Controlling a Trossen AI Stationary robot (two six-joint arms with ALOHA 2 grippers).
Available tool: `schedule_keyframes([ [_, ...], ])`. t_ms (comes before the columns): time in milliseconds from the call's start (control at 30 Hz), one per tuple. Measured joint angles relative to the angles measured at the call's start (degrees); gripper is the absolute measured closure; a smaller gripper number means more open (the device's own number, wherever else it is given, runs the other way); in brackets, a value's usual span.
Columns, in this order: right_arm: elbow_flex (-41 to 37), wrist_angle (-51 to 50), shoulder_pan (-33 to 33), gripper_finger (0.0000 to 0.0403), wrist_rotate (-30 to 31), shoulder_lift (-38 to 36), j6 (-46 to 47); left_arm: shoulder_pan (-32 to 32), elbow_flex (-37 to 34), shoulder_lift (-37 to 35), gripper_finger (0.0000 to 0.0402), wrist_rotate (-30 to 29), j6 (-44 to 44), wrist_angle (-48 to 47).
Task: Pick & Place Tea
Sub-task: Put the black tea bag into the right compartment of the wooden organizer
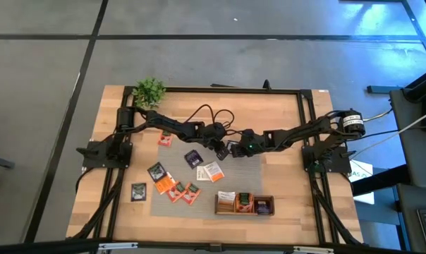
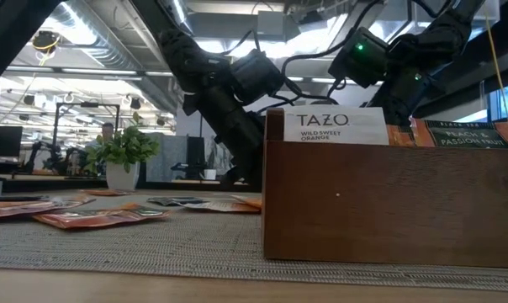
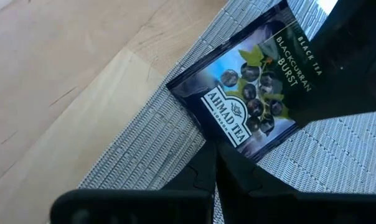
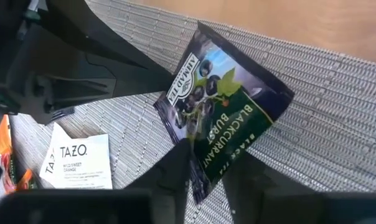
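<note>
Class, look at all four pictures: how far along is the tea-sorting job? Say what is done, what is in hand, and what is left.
Done: a few sachets already stand in the wooden tray, including a Tazo sachet.
In hand: the blackcurrant sachet is pinched by the left gripper, with the right gripper closing on its opposite edge, above the grey mat.
Left: several loose sachets lie flat on and beside the mat.

Dark purple blackcurrant sachet [image 4: 222, 124] pinched by the left end effector, the right one closing on its opposite edge, above the mat — other sachets [image 1: 174, 185] lie flat, several stand in the tray.
</note>
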Motion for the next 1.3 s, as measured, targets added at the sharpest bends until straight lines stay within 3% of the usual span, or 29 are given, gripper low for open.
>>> schedule_keyframes([
  [233, 0.00, 0.02, 0.00, 0.0394, 0.14, -0.02, -3.88, -0.01, -0.07, -0.99, 0.0398, 0.12, 0.04, 0.02],
  [633, 1.78, -6.00, 0.00, 0.0397, 0.15, -8.92, -15.35, 1.20, -0.30, -11.94, 0.0398, 1.18, 6.46, -1.30],
  [833, 12.46, -28.11, 1.00, 0.0399, -0.06, -15.47, -29.10, 1.14, -0.17, -19.06, 0.0398, 0.54, 11.12, -0.83],
  [1033, 29.03, -55.02, 7.39, 0.0399, 0.24, -16.26, -38.43, 0.42, -0.17, -22.45, 0.0398, 0.26, 12.98, -1.19],
  [1133, 34.93, -63.93, 12.47, 0.0399, 0.44, -16.04, -38.11, -0.47, -0.17, -22.47, 0.0398, 0.28, 13.05, -1.45],
  [1300, 40.17, -72.02, 22.75, 0.0399, 0.65, -16.04, -29.97, -2.10, -0.17, -22.14, 0.0398, -1.03, 13.03, -1.46],
])
